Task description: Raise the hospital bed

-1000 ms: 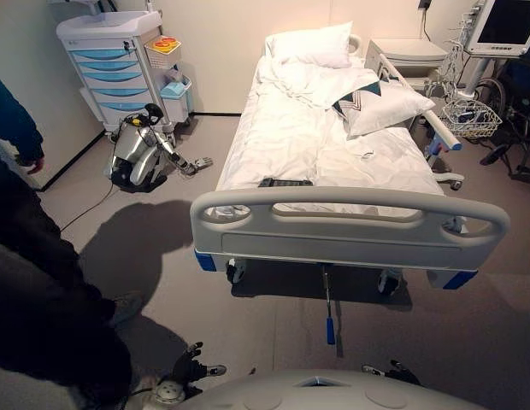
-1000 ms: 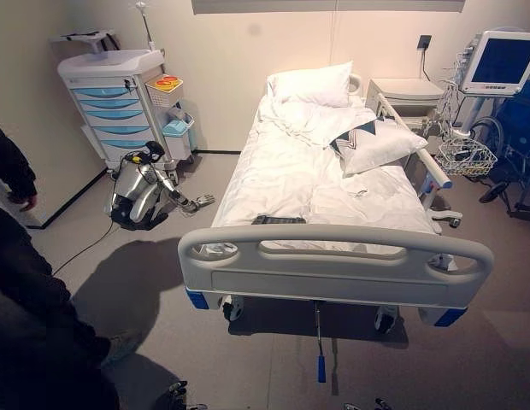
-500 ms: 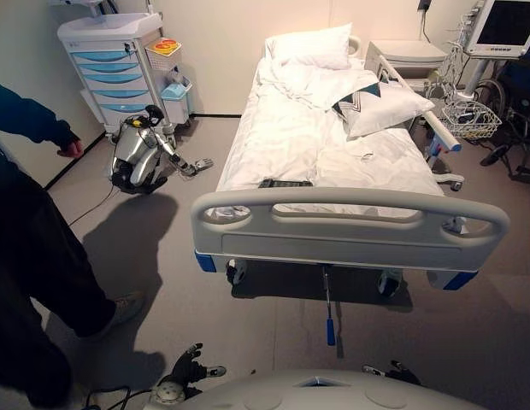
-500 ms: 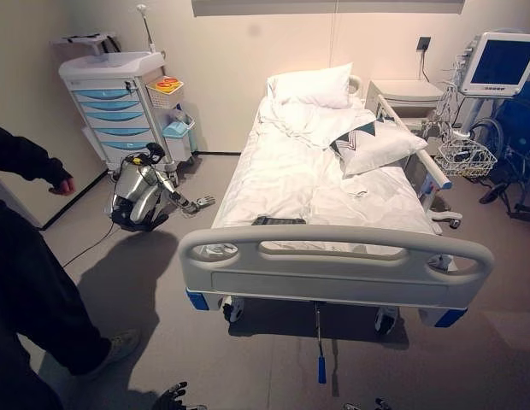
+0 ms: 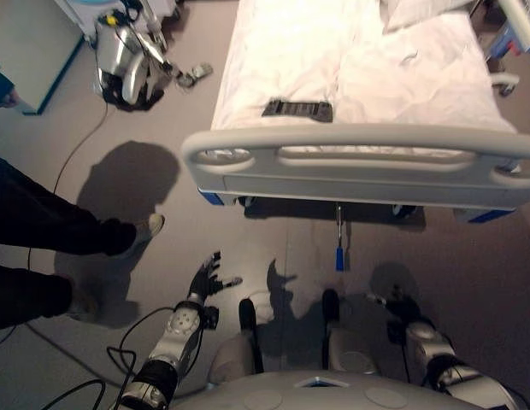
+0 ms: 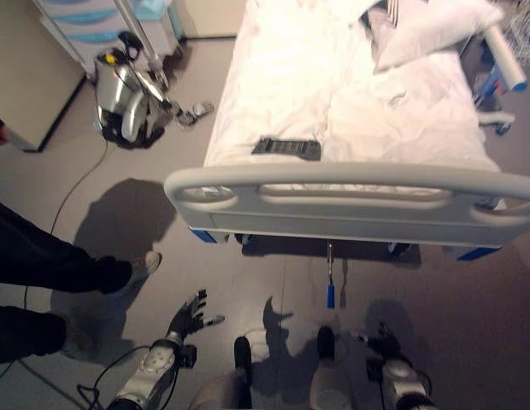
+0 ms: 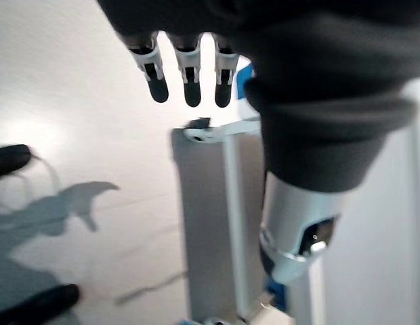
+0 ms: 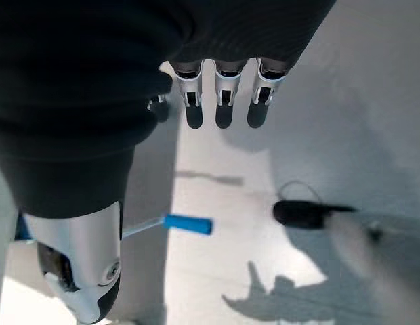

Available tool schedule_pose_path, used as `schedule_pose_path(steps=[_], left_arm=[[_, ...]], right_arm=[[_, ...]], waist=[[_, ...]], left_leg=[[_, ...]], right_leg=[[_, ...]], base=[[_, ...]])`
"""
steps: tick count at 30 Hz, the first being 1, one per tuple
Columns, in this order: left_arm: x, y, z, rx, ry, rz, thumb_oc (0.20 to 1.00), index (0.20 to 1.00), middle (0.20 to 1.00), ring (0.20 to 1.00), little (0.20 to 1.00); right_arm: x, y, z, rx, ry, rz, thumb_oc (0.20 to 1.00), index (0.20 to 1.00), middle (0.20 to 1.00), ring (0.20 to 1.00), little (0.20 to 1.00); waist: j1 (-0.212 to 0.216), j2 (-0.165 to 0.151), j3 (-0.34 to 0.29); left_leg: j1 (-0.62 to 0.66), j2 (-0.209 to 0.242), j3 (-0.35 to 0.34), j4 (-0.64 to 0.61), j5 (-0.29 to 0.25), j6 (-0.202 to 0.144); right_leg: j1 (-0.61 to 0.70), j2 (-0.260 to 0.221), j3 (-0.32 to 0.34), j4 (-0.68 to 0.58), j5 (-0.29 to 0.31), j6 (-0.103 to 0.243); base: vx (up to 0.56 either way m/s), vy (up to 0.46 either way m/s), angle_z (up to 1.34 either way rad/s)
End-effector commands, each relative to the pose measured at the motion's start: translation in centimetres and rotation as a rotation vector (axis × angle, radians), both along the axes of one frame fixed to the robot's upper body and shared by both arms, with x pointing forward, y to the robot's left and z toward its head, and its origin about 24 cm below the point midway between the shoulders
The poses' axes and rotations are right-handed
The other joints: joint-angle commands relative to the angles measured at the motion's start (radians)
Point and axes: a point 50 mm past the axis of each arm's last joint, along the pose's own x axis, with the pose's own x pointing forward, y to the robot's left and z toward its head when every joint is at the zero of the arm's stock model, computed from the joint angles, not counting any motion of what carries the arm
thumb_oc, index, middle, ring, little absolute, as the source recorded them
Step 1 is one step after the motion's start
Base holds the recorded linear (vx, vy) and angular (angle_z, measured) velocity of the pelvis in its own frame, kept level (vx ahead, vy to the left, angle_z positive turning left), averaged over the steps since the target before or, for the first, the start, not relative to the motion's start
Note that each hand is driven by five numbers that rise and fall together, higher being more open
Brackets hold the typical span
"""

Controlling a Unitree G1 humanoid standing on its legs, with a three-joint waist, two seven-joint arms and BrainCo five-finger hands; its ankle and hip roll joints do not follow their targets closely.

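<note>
Silver fingers of the left hand (image 5: 204, 278) hung straight and empty at lower left; the right hand (image 8: 223, 101), lower right, was equally slack. The view had dipped since a second earlier, bringing the crank's blue handle (image 5: 339, 257) to centre frame, so reaching for it looked the likely next step. Beyond lay the smooth grey plastic footboard (image 5: 359, 162) and rumpled white sheets of the bed (image 6: 333, 102). A person's legs (image 5: 43, 248) had moved to the left edge.

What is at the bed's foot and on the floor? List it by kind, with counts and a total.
Hospital bed: 1
Blue-handled crank: 1
Dark pad on the sheet: 1
Silver machine on the floor: 1
Person's shoes: 2
Robot hands: 2, left hand and right hand
Total: 8
</note>
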Motion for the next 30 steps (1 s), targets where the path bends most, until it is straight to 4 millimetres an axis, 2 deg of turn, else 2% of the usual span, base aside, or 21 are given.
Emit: schedule_pose_path(steps=[1,3,4,5,9,12,13,14,16,23,25,30], left_arm=[[2.7,0.3,4.6,-0.01,-0.229,-0.027,1.0,1.0,1.0,1.0,1.0],[3.5,-0.2,7.1,-0.02,-0.336,-0.07,1.0,1.0,1.0,1.0,1.0],[3.5,-0.2,7.1,-0.02,-0.336,-0.07,1.0,1.0,1.0,1.0,1.0],[4.1,-0.4,9.5,-0.061,-0.434,-0.087,1.0,1.0,1.0,1.0,1.0],[5.1,-2.1,14.4,-0.089,-0.62,-0.188,1.0,1.0,1.0,1.0,1.0],[5.1,-3.6,17.4,-0.106,-0.747,-0.261,1.0,1.0,1.0,1.0,1.0],[5.1,-3.6,17.5,-0.106,-0.748,-0.261,1.0,1.0,1.0,1.0,1.0],[5.1,-4.4,19.1,-0.113,-0.817,-0.296,1.0,1.0,1.0,1.0,1.0],[4.8,-5.1,21.1,-0.114,-0.903,-0.327,1.0,1.0,1.0,1.0,1.0],[3.8,-6.1,24.4,-0.102,-1.057,-0.385,1.0,1.0,1.0,1.0,1.0],[3.1,-6.7,25.8,-0.148,-1.117,-0.41,1.0,1.0,1.0,1.0,1.0],[2.3,-7.0,26.8,-0.202,-1.16,-0.421,1.0,1.0,1.0,1.0,1.0]], right_arm=[[3.5,1.2,2.7,0.01,-0.17,-0.007,1.0,1.0,1.0,1.0,1.0],[5.0,1.4,4.0,0.006,-0.225,-0.007,1.0,1.0,1.0,1.0,1.0],[5.1,1.4,4.0,0.006,-0.226,-0.007,1.0,1.0,1.0,1.0,1.0],[6.8,2.0,5.5,0.011,-0.285,-0.006,1.0,1.0,1.0,1.0,1.0],[9.0,2.3,7.8,0.026,-0.368,-0.021,1.0,1.0,1.0,1.0,1.0],[10.3,1.8,9.8,0.037,-0.445,-0.051,1.0,1.0,1.0,1.0,1.0],[10.4,1.8,9.8,0.037,-0.446,-0.051,1.0,1.0,1.0,1.0,1.0],[11.2,1.6,11.3,0.03,-0.495,-0.054,1.0,1.0,1.0,1.0,1.0],[11.8,1.6,12.2,0.039,-0.533,-0.063,1.0,1.0,1.0,1.0,1.0],[13.0,2.5,14.5,0.066,-0.622,-0.048,1.0,1.0,1.0,1.0,1.0],[13.7,2.9,15.6,0.078,-0.655,-0.045,1.0,1.0,1.0,1.0,1.0],[14.9,3.6,17.9,0.113,-0.726,-0.039,1.0,1.0,1.0,1.0,1.0]], waist=[[-0.012,-0.055,0.046],[-0.01,-0.047,0.076],[-0.01,-0.047,0.074],[-0.007,-0.04,0.104],[-0.001,-0.031,0.154],[0.0,-0.015,0.191],[0.0,-0.014,0.19],[-0.002,-0.007,0.206],[-0.003,-0.004,0.218],[-0.005,-0.004,0.218],[-0.004,0.0,0.218],[0.004,0.002,0.218]], left_leg=[[-0.071,-0.045,-0.018,0.101,-0.05,0.025],[-0.119,-0.045,-0.016,0.118,-0.044,0.025],[-0.122,-0.045,-0.016,0.12,-0.045,0.025],[-0.174,-0.045,-0.014,0.142,-0.04,0.024],[-0.275,-0.049,-0.012,0.189,-0.038,0.022],[-0.341,-0.057,-0.017,0.214,-0.038,0.026],[-0.345,-0.058,-0.017,0.216,-0.038,0.026],[-0.377,-0.062,-0.014,0.227,-0.039,0.027],[-0.416,-0.066,-0.013,0.243,-0.044,0.03],[-0.536,-0.073,-0.011,0.306,-0.064,0.034],[-0.576,-0.074,-0.006,0.317,-0.069,0.035],[-0.612,-0.078,0.004,0.317,-0.076,0.036]], right_leg=[[-0.103,-0.022,-0.008,0.152,-0.079,0.063],[-0.162,-0.026,-0.007,0.177,-0.075,0.063],[-0.165,-0.026,-0.007,0.178,-0.075,0.063],[-0.227,-0.028,0.002,0.205,-0.072,0.06],[-0.324,-0.036,0.011,0.251,-0.068,0.059],[-0.393,-0.044,0.014,0.279,-0.06,0.061],[-0.397,-0.044,0.014,0.281,-0.061,0.061],[-0.425,-0.046,0.021,0.284,-0.056,0.062],[-0.463,-0.049,0.026,0.291,-0.052,0.064],[-0.569,-0.053,0.039,0.325,-0.051,0.059],[-0.608,-0.057,0.044,0.332,-0.05,0.059],[-0.65,-0.053,0.055,0.332,-0.048,0.063]], base=[[-0.1,0.009,-0.05],[-0.11,0.003,-0.03],[-0.12,0.0,-0.03],[-0.12,-0.005,-0.04],[-0.11,0.016,0.0],[-0.06,0.057,0.04],[-0.04,0.081,0.03],[-0.02,0.066,0.0],[-0.01,0.071,-0.01],[0.0,0.017,0.0],[0.0,0.047,0.01],[0.01,0.025,0.01]])
